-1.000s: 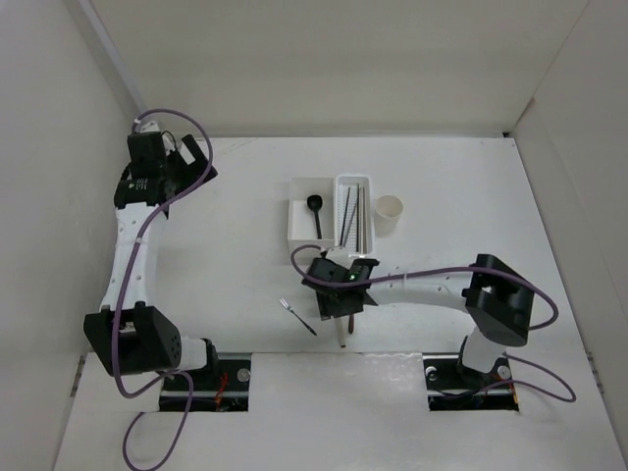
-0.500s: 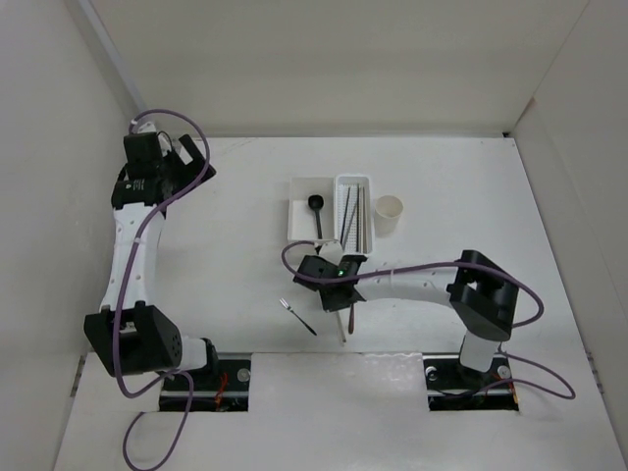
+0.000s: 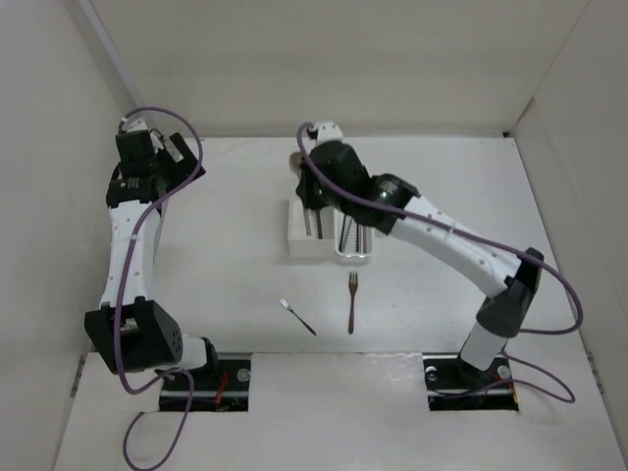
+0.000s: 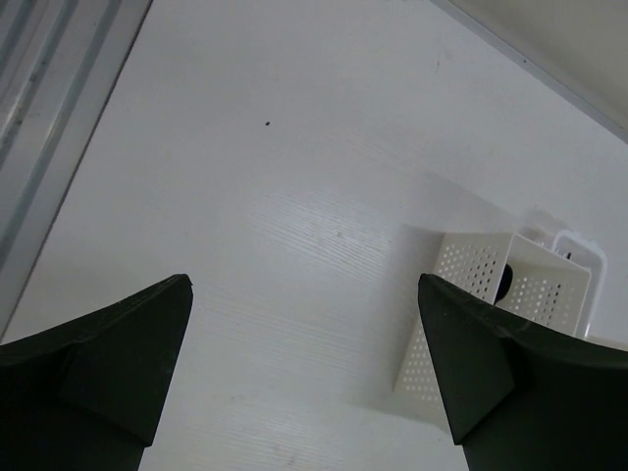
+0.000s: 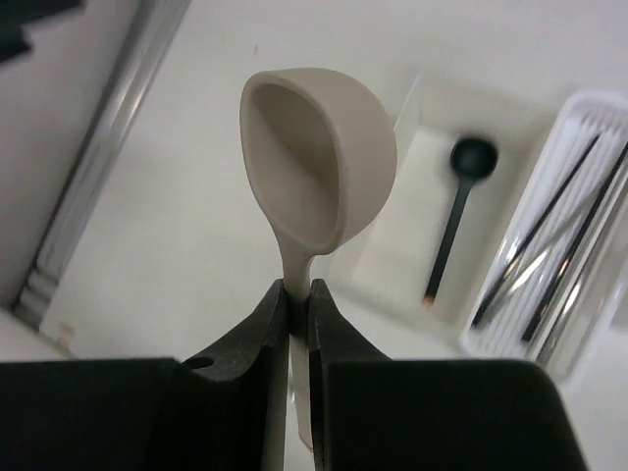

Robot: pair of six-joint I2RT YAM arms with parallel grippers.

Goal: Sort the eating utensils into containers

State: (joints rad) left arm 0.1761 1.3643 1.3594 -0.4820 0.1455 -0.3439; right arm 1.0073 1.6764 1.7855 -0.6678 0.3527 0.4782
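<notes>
White table (image 3: 226,255) is lying below me. My right gripper (image 5: 297,294) is squeezing the handle of the pale wooden spoon (image 5: 319,157), with the white square box (image 5: 407,196) at two o'clock and the black spoon (image 5: 456,211) lying inside. My left gripper (image 4: 304,285) is hanging wide open. I am putting spoons away; next, I think, comes moving over the box and letting go.

Beige spoon (image 5: 319,157); black spoon (image 5: 456,211) in a white box (image 4: 461,280) dotted with holes; dark and pale chopsticks (image 5: 549,231) in a white tray (image 5: 589,108); brown fork (image 3: 350,299) and silver fork (image 3: 297,317) on a white table (image 3: 226,255); purple cables (image 3: 162,118).
</notes>
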